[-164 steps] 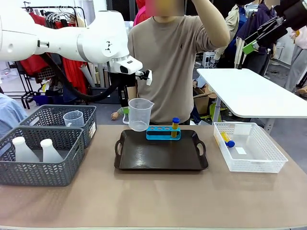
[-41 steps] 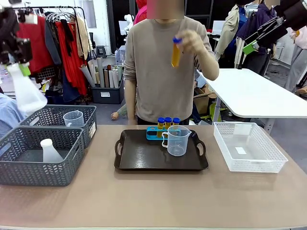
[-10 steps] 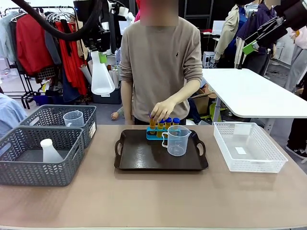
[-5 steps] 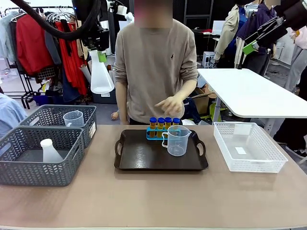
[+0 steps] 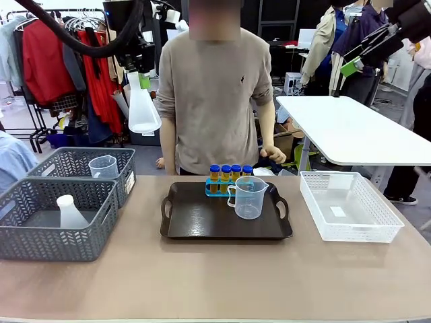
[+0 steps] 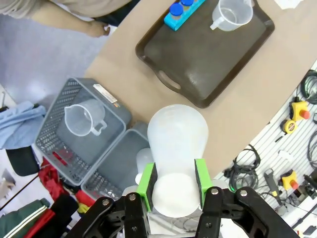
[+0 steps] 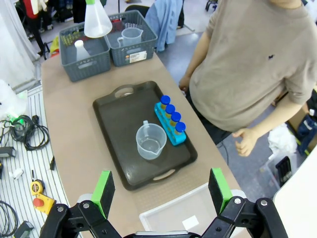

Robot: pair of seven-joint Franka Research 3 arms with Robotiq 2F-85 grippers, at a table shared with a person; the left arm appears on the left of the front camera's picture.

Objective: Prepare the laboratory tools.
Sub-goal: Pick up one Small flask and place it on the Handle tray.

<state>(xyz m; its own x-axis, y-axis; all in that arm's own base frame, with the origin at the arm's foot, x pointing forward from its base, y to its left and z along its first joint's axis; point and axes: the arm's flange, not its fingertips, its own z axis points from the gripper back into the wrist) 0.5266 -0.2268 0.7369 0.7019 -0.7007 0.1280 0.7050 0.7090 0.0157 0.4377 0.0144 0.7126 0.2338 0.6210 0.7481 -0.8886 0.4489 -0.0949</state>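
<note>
The left gripper (image 6: pixel 173 186) is clamped on the neck of a white translucent conical flask (image 5: pixel 143 106), holding it up high, far left above the grey baskets (image 5: pixel 57 202). It's milky, wide at the bottom. The right gripper (image 7: pixel 161 188) hangs wide apart over the table, holding nothing. On the dark tray (image 5: pixel 202 222), four blue-capped yellow tubes (image 5: pixel 230 176) stand in the blue rack (image 7: pixel 168 130), with the clear beaker (image 5: pixel 247 197) just in front.

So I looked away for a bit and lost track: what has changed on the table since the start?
The measuring beaker went from the left tool onto the tray. That tool then took a flask from the grey basket and holds it high. The person filled the blue rack with all four tubes, emptying the white basket. The right tool stays open.
</note>
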